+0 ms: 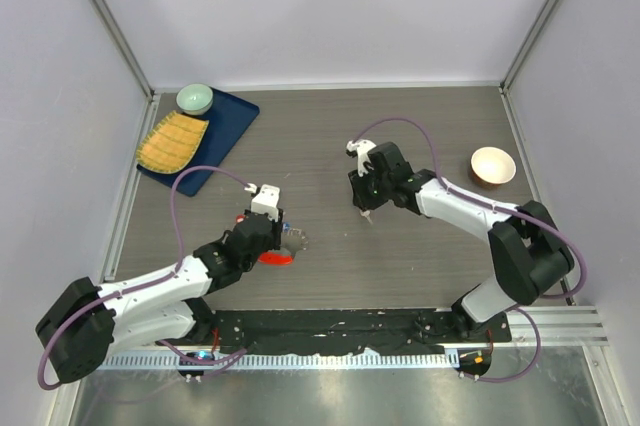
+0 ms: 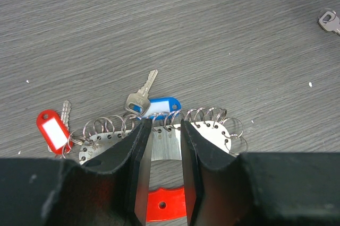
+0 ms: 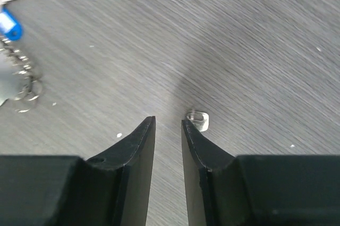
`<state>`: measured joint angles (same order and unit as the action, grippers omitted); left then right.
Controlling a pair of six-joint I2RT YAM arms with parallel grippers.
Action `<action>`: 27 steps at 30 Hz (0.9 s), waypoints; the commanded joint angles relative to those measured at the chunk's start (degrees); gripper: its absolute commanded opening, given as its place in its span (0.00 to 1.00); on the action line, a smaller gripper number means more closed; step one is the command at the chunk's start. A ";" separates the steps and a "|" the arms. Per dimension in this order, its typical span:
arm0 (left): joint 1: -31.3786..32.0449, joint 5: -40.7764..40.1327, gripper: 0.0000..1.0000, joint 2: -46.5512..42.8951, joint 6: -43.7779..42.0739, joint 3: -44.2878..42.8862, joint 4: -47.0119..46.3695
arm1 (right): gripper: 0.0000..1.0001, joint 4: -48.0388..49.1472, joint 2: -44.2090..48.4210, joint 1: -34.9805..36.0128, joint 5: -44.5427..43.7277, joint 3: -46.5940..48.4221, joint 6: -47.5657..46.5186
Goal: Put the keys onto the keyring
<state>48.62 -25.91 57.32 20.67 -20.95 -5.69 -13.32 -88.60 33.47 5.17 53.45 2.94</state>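
Observation:
The keyring is a curved silver plate lined with wire rings, with a red handle piece, lying on the table. A silver key by a blue tag and another key by a red tag hang on its rings. My left gripper stands over the plate's middle with its jaws partly apart, and the plate runs on under both fingers. A loose silver key lies on the table just past my right gripper, which is open and empty. From above, the left gripper is over the keyring, and the right gripper is over the loose key.
A blue tray at the back left carries a yellow mat and a green bowl. A tan bowl stands at the right. Grey walls enclose the table on three sides.

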 commanded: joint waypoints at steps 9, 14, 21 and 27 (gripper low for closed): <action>-0.28 -3.09 0.31 -4.84 -0.01 2.22 -3.88 | 0.38 9.27 -3.58 2.99 28.39 0.60 -16.29; -0.28 -5.02 0.31 -8.88 -0.01 3.90 -4.76 | 0.39 9.89 -10.09 5.02 32.79 4.90 -20.86; -0.19 -7.05 0.31 -13.29 -0.01 6.09 -5.47 | 0.38 11.30 -17.75 6.69 37.10 9.91 -22.72; -0.28 -7.40 0.31 -13.46 -0.01 6.01 -5.47 | 0.37 10.33 -21.53 7.57 38.95 12.82 -23.77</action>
<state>48.60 -31.18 44.34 20.62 -14.94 -7.68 -4.73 -108.97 40.36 40.69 63.02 -18.79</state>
